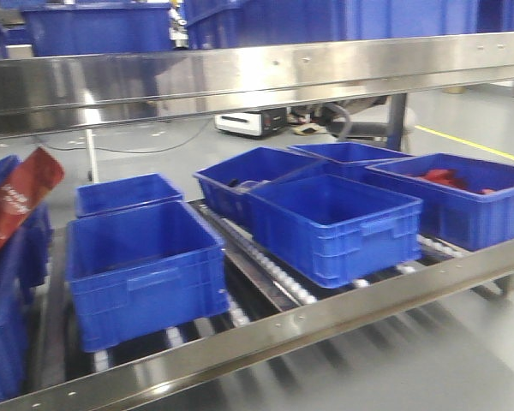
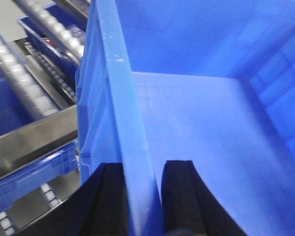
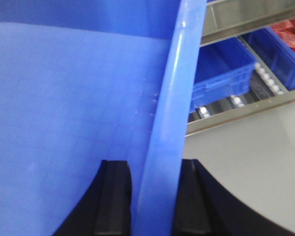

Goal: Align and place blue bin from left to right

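Both wrist views are filled by one empty blue bin [image 2: 201,108], which I hold by its two opposite side walls. My left gripper [image 2: 141,168] is shut on the bin's left wall [image 2: 120,93], one black finger outside and one inside. My right gripper [image 3: 152,164] is shut on the right wall [image 3: 182,73], with the bin's floor [image 3: 64,98] to its left. Neither the arms nor the held bin show in the front view.
The roller rack [image 1: 265,270] carries several blue bins: a near left one [image 1: 146,274], a middle one [image 1: 334,223], and a right one with red items [image 1: 454,201]. Steel rails [image 1: 257,73] cross above and below. A red bag [image 1: 17,201] leans at left.
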